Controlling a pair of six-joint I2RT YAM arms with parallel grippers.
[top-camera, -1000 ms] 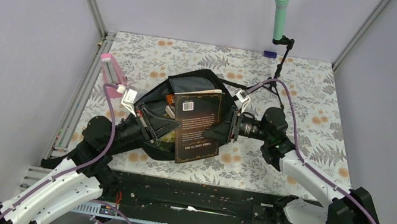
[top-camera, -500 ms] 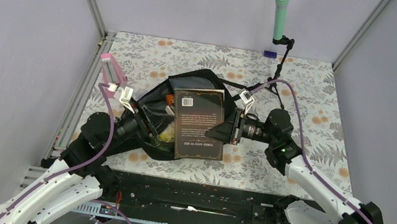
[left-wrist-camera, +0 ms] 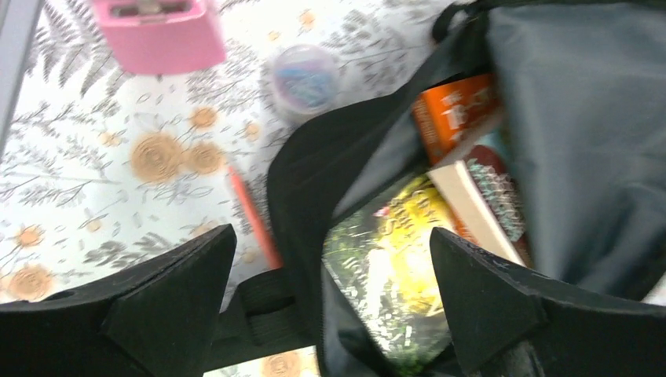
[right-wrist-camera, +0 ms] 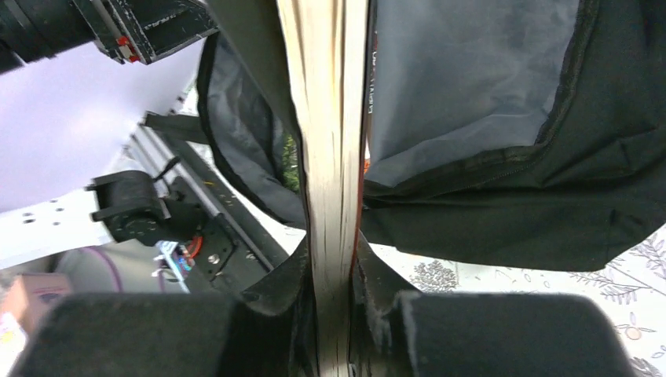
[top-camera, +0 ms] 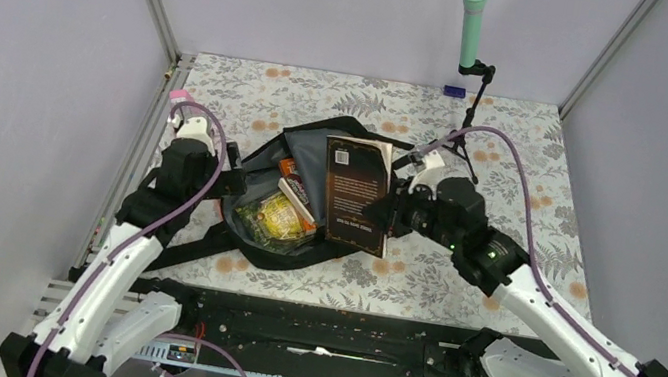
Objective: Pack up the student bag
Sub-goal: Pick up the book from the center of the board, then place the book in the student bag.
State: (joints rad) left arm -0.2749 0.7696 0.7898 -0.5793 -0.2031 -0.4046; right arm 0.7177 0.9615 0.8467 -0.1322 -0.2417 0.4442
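Plainly the packing is partway done. The right tool (right-wrist-camera: 334, 308) is clamped on one dark book (top-camera: 354, 197), held on edge over the open mouth of the student bag (top-camera: 310, 156), which lies mid-table (top-camera: 534, 180). The left tool (left-wrist-camera: 330, 267) hangs over the bag's left rim, fingers spread, holding nothing. Three things show inside: a yellow-green cover (left-wrist-camera: 393, 259), a white-edged book (left-wrist-camera: 479, 208) and an orange one (left-wrist-camera: 451, 114). Likely left to pack are the held book, one red pencil (left-wrist-camera: 253, 216), one round tub of clips (left-wrist-camera: 305, 75) and one pink box (left-wrist-camera: 157, 31) beyond.
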